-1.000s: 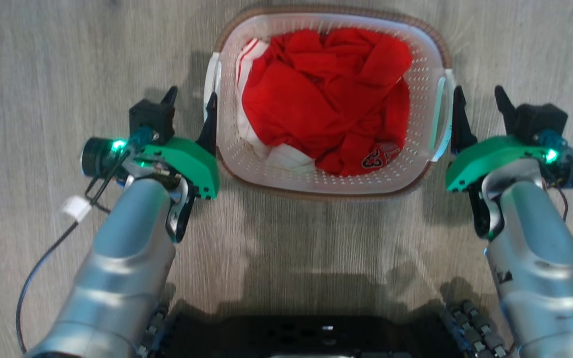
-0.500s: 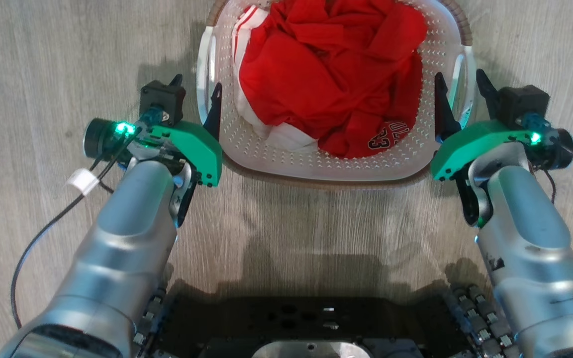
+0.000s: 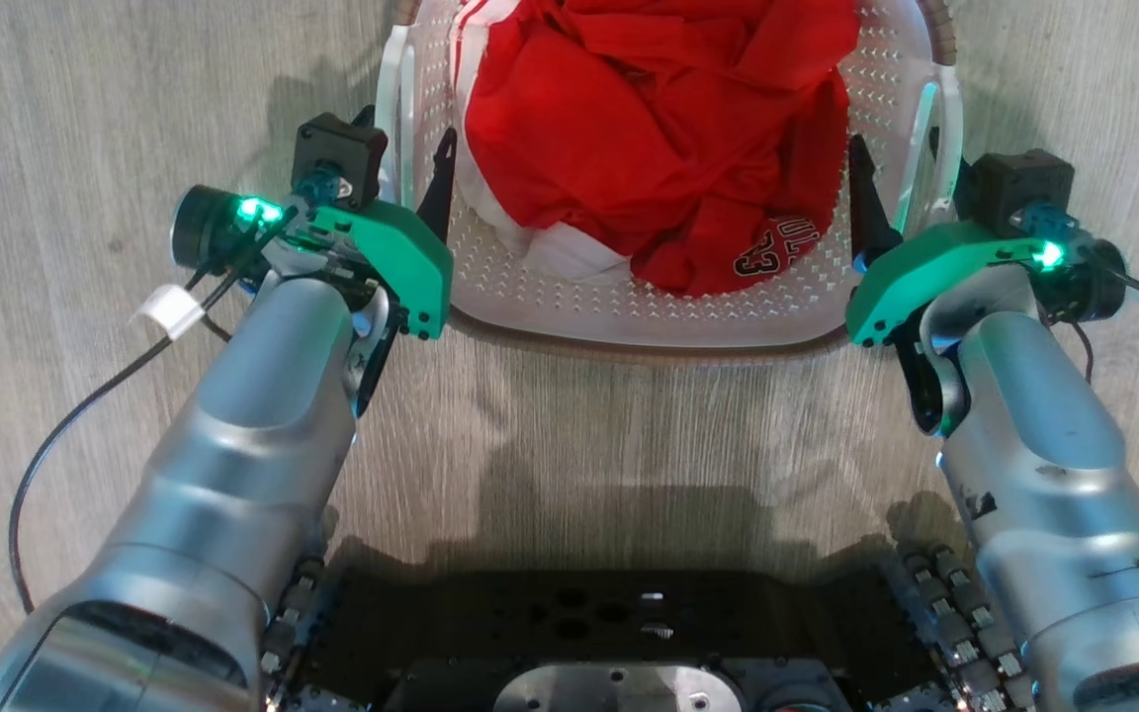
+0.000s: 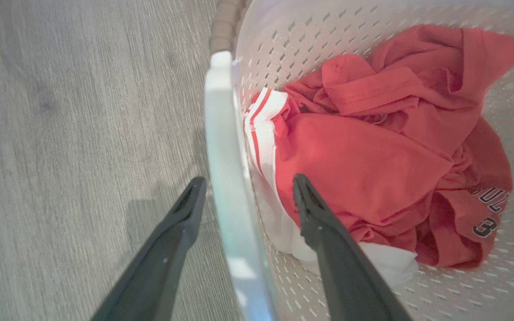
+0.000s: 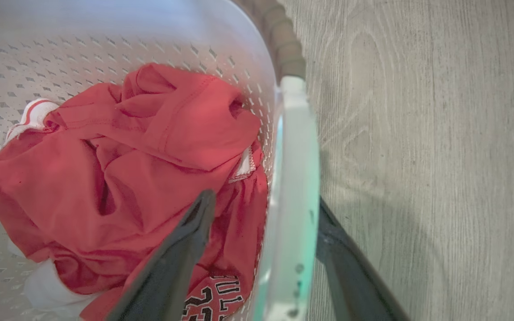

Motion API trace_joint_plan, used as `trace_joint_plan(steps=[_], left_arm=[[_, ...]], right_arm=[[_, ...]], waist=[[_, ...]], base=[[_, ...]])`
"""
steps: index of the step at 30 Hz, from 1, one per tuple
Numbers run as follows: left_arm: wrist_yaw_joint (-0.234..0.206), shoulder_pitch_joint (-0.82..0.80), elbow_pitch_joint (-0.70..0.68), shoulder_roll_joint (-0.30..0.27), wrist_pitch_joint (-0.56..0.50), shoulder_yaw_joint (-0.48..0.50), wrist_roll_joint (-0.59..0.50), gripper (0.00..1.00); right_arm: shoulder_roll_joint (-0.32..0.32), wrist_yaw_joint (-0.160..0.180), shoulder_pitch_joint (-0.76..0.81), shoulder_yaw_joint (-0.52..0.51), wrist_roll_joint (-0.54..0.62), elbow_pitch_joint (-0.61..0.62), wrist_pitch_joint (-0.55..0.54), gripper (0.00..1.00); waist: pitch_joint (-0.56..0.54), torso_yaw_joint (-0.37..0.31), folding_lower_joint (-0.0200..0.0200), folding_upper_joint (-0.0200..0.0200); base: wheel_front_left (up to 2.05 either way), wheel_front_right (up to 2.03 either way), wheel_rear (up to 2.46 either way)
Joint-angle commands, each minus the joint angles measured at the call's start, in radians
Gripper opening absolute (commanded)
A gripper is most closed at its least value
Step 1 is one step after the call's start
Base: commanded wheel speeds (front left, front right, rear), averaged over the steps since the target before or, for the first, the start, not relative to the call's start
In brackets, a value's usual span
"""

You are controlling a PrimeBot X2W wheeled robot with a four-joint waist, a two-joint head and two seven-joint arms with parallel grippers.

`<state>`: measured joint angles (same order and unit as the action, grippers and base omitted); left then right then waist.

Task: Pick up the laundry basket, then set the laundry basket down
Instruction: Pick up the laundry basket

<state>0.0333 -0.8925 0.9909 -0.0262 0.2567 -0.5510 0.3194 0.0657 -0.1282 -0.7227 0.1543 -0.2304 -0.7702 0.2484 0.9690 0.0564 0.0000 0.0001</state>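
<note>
Fingers (image 4: 167,249) of the left gripper (image 4: 249,179) stand spread, straddling the left handle (image 4: 225,156) of the laundry basket (image 3: 629,316), one inside the basket and one outside. Across the basket, the right gripper (image 5: 264,199) has its fingers spread the same way around the right handle (image 5: 295,178). The basket sits on the wood floor (image 3: 569,435), holding crumpled red clothing (image 3: 649,129).

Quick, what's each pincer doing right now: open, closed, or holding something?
Left pincer: open, straddling the left basket handle, holding nothing.
Right pincer: open, straddling the right basket handle, holding nothing.
</note>
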Motion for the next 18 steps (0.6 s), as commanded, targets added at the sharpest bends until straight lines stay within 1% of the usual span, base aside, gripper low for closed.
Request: trace_joint_plan(steps=[1,4,5,7,9,10,11,12,14,15,16,17,18], left_arm=[[-0.008,0.013,-0.002,-0.024,0.005,0.007,0.006,1.0],[-0.012,0.003,0.009,-0.024,0.005,-0.011,0.02,1.0],[-0.014,0.0,0.011,-0.024,0.005,-0.016,0.024,0.98],[-0.017,-0.005,0.014,-0.024,0.005,-0.026,0.032,0.84],[-0.019,-0.008,0.013,-0.024,0.005,-0.036,0.039,0.65],[-0.021,-0.009,0.011,-0.024,0.005,-0.04,0.043,0.56],[-0.022,-0.01,0.01,-0.024,0.005,-0.044,0.046,0.47],[-0.023,-0.011,0.009,-0.024,0.005,-0.049,0.049,0.42],[-0.023,-0.013,0.006,-0.024,0.005,-0.058,0.052,0.35],[-0.024,-0.013,0.005,-0.024,0.005,-0.061,0.054,0.3],[-0.025,-0.014,0.004,-0.024,0.005,-0.065,0.056,0.11],[-0.025,-0.014,0.003,-0.024,0.005,-0.068,0.057,0.0],[-0.026,-0.014,0.002,-0.024,0.005,-0.071,0.058,0.0]], right_arm=[[-0.015,-0.003,0.036,0.022,-0.005,0.006,0.013,1.0],[-0.015,-0.003,0.029,0.028,-0.011,0.002,0.013,1.0],[-0.015,-0.003,0.027,0.031,-0.014,0.001,0.013,1.0],[-0.015,-0.003,0.023,0.034,-0.018,-0.002,0.013,1.0],[-0.015,-0.003,0.021,0.036,-0.02,-0.007,0.013,0.9],[-0.015,-0.003,0.02,0.036,-0.02,-0.01,0.013,0.84],[-0.015,-0.003,0.019,0.036,-0.021,-0.014,0.013,0.77],[-0.015,-0.003,0.017,0.036,-0.022,-0.016,0.013,0.67],[-0.015,-0.003,0.014,0.035,-0.023,-0.022,0.013,0.49],[-0.015,-0.003,0.013,0.034,-0.024,-0.025,0.013,0.46],[-0.015,-0.003,0.011,0.034,-0.025,-0.029,0.013,0.42],[-0.015,-0.003,0.01,0.034,-0.026,-0.033,0.013,0.33],[-0.015,-0.003,0.008,0.031,-0.023,-0.031,0.013,0.0]], waist=[[0.001,0.0,0.0,-0.0001],[0.005,0.0,0.0,-0.0001],[0.006,0.0,0.0,-0.0001],[0.007,-0.001,0.0,-0.0001],[0.008,-0.001,0.0,-0.0001],[0.008,-0.001,0.0,-0.0001],[0.008,-0.001,0.0,-0.0001],[0.008,-0.001,0.0,-0.0001],[0.008,0.0,0.0,-0.0001],[0.008,0.0,0.0,-0.0001],[0.008,0.0,0.0,-0.0001],[0.007,0.0,0.0,-0.0001],[0.007,0.0,0.0,-0.0001]], base=[[0.0,0.0,0.0],[0.0,0.0,0.0],[0.0,0.0,0.0],[0.0,0.0,0.0],[0.0,0.0,0.0],[0.0,0.0,0.0],[0.0,0.0,0.0],[0.0,0.0,0.0],[0.0,0.0,0.0],[0.0,0.0,0.0],[0.0,0.0,0.0],[0.0,0.0,0.0],[0.0,0.0,0.0]])
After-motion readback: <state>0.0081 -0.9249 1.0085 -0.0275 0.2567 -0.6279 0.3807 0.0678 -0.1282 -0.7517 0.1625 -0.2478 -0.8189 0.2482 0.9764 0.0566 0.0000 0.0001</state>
